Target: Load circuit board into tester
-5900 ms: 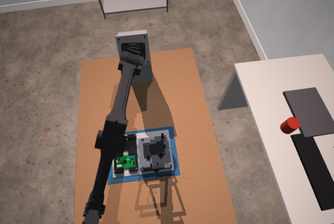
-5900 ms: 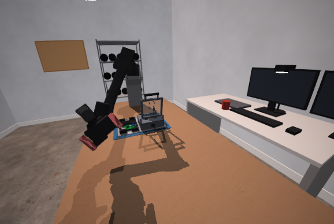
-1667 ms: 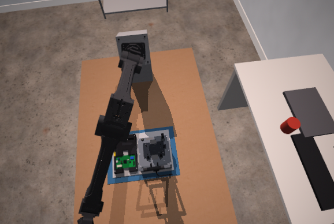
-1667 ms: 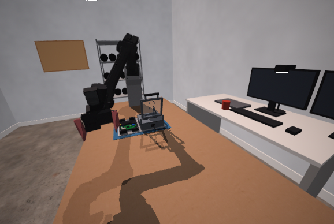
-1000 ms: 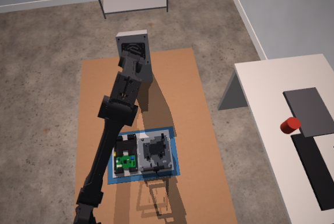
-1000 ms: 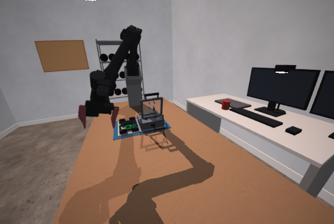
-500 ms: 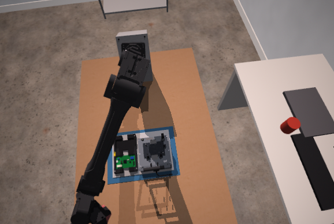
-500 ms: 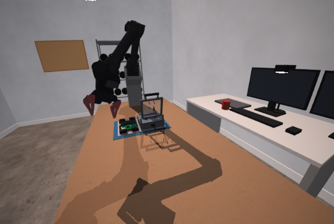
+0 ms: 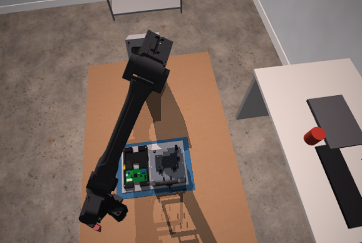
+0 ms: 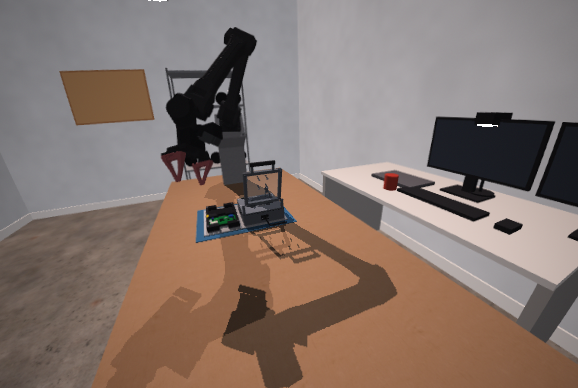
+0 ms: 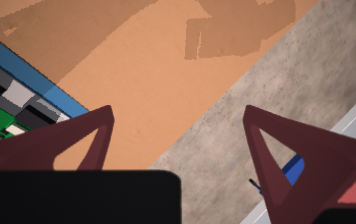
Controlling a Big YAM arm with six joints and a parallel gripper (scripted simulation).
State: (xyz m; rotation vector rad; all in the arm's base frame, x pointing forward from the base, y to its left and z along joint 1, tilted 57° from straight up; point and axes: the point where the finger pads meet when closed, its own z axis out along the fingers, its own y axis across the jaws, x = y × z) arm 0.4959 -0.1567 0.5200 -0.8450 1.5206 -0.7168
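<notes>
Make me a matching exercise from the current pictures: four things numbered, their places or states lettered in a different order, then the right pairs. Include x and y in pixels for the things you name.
1. green circuit board (image 9: 136, 175) (image 10: 222, 221)
2. clear-paned tester lid (image 10: 262, 186)
3. red cylindrical cup (image 9: 314, 136) (image 10: 391, 181)
4. dark-red-fingered gripper (image 10: 190, 181) (image 11: 178, 112)

A. on the white desk
B. open, holding nothing
C. in the black tray
D. raised upright

1-C, 2-D, 3-A, 4-B

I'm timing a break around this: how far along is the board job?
Done: nothing of the transfer; the circuit board lies in the tray's pocket, and the tester's lid stands open, ready to receive it.

In hand: nothing; the gripper is open in the air, with no board between its fingers.

Left: picking up the board, seating it on the pins, closing the lid until it latches, letting go.
</notes>
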